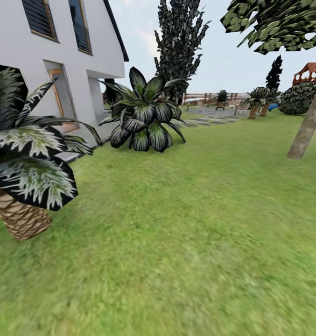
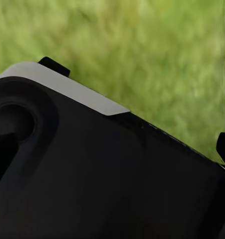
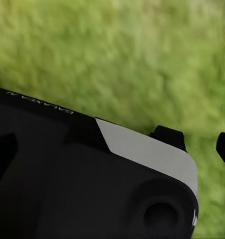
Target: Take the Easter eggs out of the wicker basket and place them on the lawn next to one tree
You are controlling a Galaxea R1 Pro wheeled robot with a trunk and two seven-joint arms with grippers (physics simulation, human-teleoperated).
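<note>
Left gripper (image 2: 142, 94) and right gripper (image 3: 197, 142): each wrist view catches just dark fingertip tips poking past the robot's own black-and-white housing, grass behind them; can't tell how wide either is open, and no egg shows between the tips, though most of the gap is hidden by the housing. Head view looks across the lawn (image 1: 186, 224), wide bright green, bare in the middle. Scaly-trunked palm (image 1: 22, 219) close at the left, a broad-leaved dark plant (image 1: 146, 116) further back beside the white house (image 1: 59, 56). The tree (image 1: 308, 123) with the smooth pale trunk leans at the right edge, its speckled foliage overhead at top right. Far back: fence (image 1: 209, 96), small palms, a dark bush, a bit of the play tower (image 1: 312, 72) and a blue sliver by it. Eggs and wicker basket: neither turns up on the grass here, so where they are can't be told. Progress, judging from this: robot seems in transit, no egg lying by the tree's base, so placing looks still to do, likely all three.
</note>
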